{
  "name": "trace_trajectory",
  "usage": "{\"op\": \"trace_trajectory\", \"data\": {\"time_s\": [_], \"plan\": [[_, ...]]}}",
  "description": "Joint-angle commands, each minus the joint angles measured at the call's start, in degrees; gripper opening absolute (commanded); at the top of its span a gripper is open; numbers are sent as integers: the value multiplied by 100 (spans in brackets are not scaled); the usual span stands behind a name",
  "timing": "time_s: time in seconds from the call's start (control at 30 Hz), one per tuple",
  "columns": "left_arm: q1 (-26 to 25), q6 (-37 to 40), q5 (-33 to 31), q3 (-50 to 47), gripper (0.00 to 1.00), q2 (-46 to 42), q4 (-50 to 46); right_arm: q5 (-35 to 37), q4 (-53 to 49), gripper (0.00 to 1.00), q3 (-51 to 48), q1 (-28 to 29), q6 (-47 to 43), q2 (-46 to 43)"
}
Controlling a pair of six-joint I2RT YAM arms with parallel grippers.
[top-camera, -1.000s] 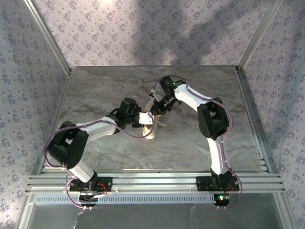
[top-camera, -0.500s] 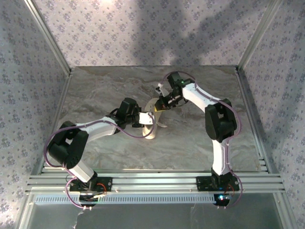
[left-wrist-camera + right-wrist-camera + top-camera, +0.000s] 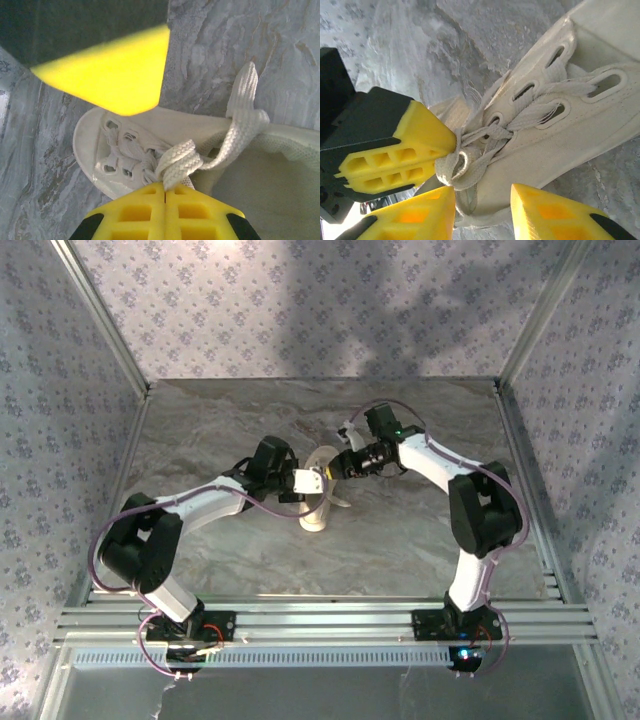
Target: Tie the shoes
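L gripper (image 3: pixel 165 189) tight on lace (image 3: pixel 178 159) of sneaker (image 3: pixel 88 145), R gripper (image 3: pixel 482 196) w/ jaws apart just beside knot (image 3: pixel 461 164)

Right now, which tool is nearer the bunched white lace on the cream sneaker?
Left. The left tool is shut on the bunched white lace over the cream-white low-top sneaker. The right tool stands open with that bunch just ahead of its fingers, not gripping it.

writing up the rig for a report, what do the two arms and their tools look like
Both the left arm and right arm have white links with bulky black joints, and a thin mauve cable loops along each. A green light glows on the right arm. The left tool and right tool have black bodies and blocky yellow fingers with ribbed hollows.
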Motion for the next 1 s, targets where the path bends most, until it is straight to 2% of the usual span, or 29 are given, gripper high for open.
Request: {"op": "trace_trajectory", "data": {"time_s": [0.0,0.13,0.27,0.47,0.73,0.97], "plan": [[22,-218,323,285,0,139,-520,-242,606,41,-162,-44,40,-253],[21,-360,405,519,0,273,-747,-287,770,46,-326,17,11,-288],[53,-424,553,577,0,318,-758,-257,995,47,-435,72,109,-174],[105,-335,630,473,0,369,-560,-233,1120,36,-389,11,427,16],[112,-204,684,392,18,483,-303,-257,733,24,-202,19,383,286],[109,-130,672,423,24,551,-184,-368,609,20,-113,18,321,401]]}}
